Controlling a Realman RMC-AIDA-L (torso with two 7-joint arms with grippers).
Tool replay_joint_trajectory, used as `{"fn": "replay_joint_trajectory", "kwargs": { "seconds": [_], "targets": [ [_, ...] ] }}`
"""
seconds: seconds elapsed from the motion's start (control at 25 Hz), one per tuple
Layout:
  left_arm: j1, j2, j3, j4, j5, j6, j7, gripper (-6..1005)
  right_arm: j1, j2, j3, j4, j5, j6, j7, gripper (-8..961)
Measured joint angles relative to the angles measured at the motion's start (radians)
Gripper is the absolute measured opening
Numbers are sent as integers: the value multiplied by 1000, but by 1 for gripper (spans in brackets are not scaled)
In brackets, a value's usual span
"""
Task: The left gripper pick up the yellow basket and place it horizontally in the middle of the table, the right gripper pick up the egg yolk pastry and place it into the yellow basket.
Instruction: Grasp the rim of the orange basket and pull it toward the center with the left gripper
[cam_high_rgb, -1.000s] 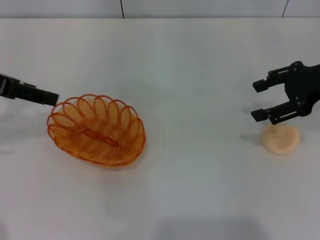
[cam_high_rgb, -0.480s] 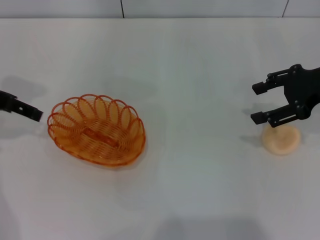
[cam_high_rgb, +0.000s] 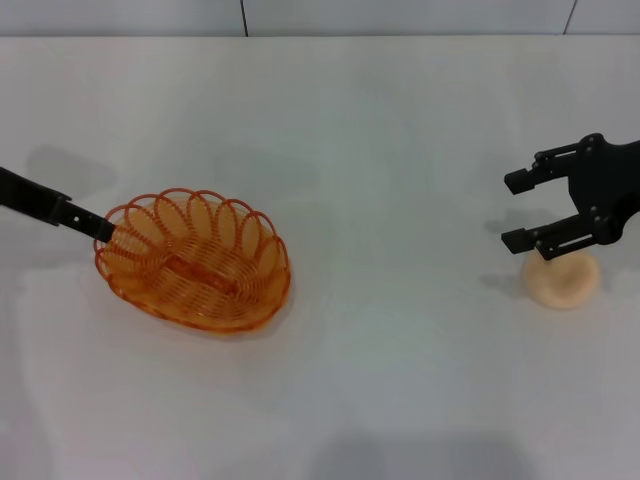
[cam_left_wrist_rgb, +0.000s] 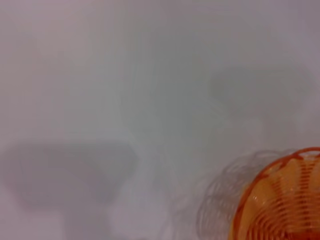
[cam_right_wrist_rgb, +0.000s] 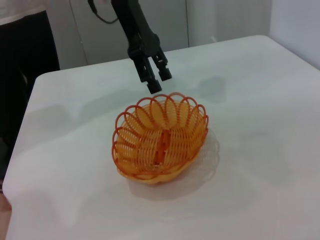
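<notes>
The yellow basket (cam_high_rgb: 193, 262) sits on the white table (cam_high_rgb: 380, 130), left of the middle; it also shows in the right wrist view (cam_right_wrist_rgb: 160, 137) and at the left wrist view's edge (cam_left_wrist_rgb: 282, 200). My left gripper (cam_high_rgb: 100, 227) reaches in from the left, its tip at the basket's left rim. In the right wrist view the left gripper (cam_right_wrist_rgb: 157, 80) hangs just over the rim with its fingers wide apart and empty. My right gripper (cam_high_rgb: 514, 210) is open and empty, just above and left of the egg yolk pastry (cam_high_rgb: 566, 281) on the table at the right.
The table's far edge (cam_high_rgb: 320, 37) meets a grey wall. In the right wrist view the table's edge (cam_right_wrist_rgb: 22, 130) drops off beside a dark area.
My left gripper drew back to the left, then came in again to the basket's left rim. The right gripper has hardly moved. Basket and pastry stay put.
</notes>
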Motion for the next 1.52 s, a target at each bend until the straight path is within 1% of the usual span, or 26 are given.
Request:
{"fn": "replay_joint_trajectory", "kwargs": {
  "seconds": [0.36, 0.72, 1.08, 1.28, 1.48, 1.52],
  "targets": [
    [-17, -2, 0, -74, -1, -74, 15, 857, -2, 2, 0, 0, 5, -2, -3, 766],
    [-58, -7, 2, -166, 0, -126, 45, 838, -3, 7, -2, 0, 5, -3, -3, 766],
    [-65, -16, 15, -188, 9, -144, 55, 803, -2, 9, 0, 0, 5, -2, -3, 766],
    [-65, -17, 24, -195, 10, -156, 55, 696, -1, 9, 0, 0, 5, 0, -3, 767],
    [-64, -26, 25, -196, 8, -171, 57, 589, -1, 9, 0, 0, 5, 4, -3, 767],
    [-64, -27, 25, -196, 8, -171, 57, 550, -1, 9, 0, 0, 5, 4, -3, 767]
  ]
}}
